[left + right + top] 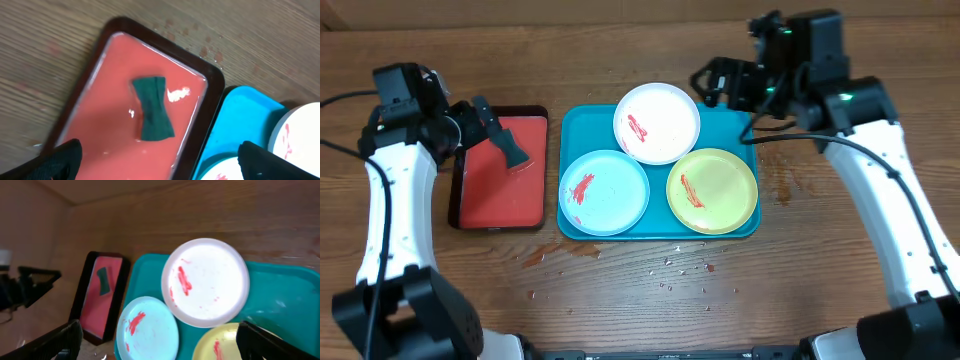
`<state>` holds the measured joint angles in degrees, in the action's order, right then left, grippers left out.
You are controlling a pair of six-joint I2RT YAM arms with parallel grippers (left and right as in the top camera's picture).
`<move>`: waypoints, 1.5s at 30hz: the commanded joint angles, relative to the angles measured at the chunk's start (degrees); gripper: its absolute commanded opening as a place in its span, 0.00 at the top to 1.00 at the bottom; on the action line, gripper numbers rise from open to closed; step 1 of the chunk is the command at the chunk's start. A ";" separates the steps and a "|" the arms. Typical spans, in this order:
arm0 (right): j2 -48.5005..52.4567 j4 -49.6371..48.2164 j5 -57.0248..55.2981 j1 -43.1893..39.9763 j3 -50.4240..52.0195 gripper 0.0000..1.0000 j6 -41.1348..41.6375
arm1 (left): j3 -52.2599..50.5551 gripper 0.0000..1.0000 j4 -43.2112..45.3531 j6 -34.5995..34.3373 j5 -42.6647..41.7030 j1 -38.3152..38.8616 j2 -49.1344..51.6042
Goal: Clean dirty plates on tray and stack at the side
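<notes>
Cleaning looks not yet begun. The white plate [657, 122], light blue plate [604, 192] and yellow-green plate [712, 190] lie smeared on the turquoise tray [582, 125] at centre frame. The left gripper [167, 161] and right gripper [165, 342] both gape empty. Next, the left likely descends onto the green sponge [152, 107] in the red tray [100, 75].

A red tray with a dark rim [216, 75] lies slantwise across the middle of the frame on a wooden worktop [50, 40]. Its floor looks wet, and a dark green pad [152, 107], pinched at the waist, lies near its centre with a whitish patch just to its right. Droplets [205, 50] speckle the wood at upper right. At lower right the turquoise tray [240, 115] carries a white plate [297, 132] with a red smear and the edge of a light blue plate [220, 172]. The left end effector [160, 150] has its dark fingertips [60, 162] wide apart in the bottom corners.
</notes>
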<state>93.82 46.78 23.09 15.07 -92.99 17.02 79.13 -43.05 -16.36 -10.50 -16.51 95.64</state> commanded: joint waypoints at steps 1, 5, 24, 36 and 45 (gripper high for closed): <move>0.90 -2.16 -0.57 3.76 -1.68 0.00 -0.66 | 1.27 0.00 1.68 -4.42 -2.60 0.04 3.56; 1.84 -3.98 -0.57 6.47 -1.53 0.00 -0.48 | 1.27 0.14 3.61 -5.81 0.90 0.07 7.63; 5.27 -3.72 -0.57 8.07 -1.53 0.00 -0.04 | 1.27 0.16 16.44 -15.45 23.65 10.08 22.32; 5.27 -2.54 -0.57 8.07 -1.53 0.00 -0.07 | 1.27 0.29 19.12 -16.00 24.11 10.01 27.17; 5.27 -2.56 -0.59 8.07 -1.53 0.00 -0.07 | 1.51 0.81 17.68 -15.98 21.31 10.05 27.12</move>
<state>99.39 44.56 22.90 23.03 -93.01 16.88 80.07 -24.27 -31.42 13.61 -6.42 120.90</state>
